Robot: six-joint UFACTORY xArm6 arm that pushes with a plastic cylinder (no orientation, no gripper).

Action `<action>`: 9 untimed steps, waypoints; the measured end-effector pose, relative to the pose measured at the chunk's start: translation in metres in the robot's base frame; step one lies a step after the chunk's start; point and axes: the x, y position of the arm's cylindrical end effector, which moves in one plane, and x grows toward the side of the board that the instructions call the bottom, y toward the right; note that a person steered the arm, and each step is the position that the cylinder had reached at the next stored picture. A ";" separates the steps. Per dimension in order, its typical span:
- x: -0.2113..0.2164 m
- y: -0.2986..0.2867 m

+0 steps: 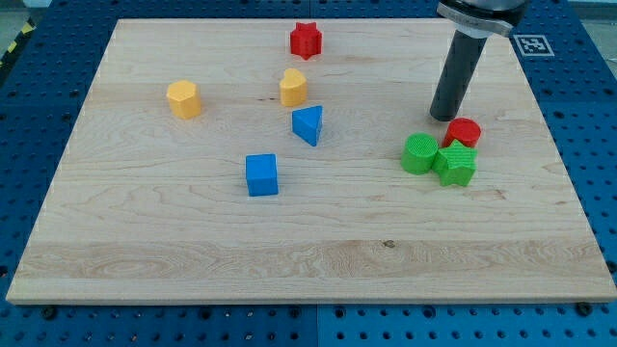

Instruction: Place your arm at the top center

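My tip (444,116) rests on the wooden worktop (145,241) at the view's right, just above the red cylinder (465,132), which touches a green cylinder (419,153) and green star (456,165). No fingers here, only a bare rod, grasping nothing. Red star (306,40) sits top center; yellow blocks (183,98) (293,87), blue triangle (308,124) and blue cube (261,174) lie mid-board.

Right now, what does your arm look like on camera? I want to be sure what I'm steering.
Only my lower end shows: a straight, round, dark grey rod, smooth and unmarked, running down to my tip on the wooden board. At the view's top it joins a wider black collar with a lighter rim. No cables or labels are visible.
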 end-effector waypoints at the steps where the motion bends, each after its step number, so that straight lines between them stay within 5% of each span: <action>1: -0.004 0.000; 4: -0.063 -0.008; 7: -0.170 -0.114; 9: -0.195 -0.207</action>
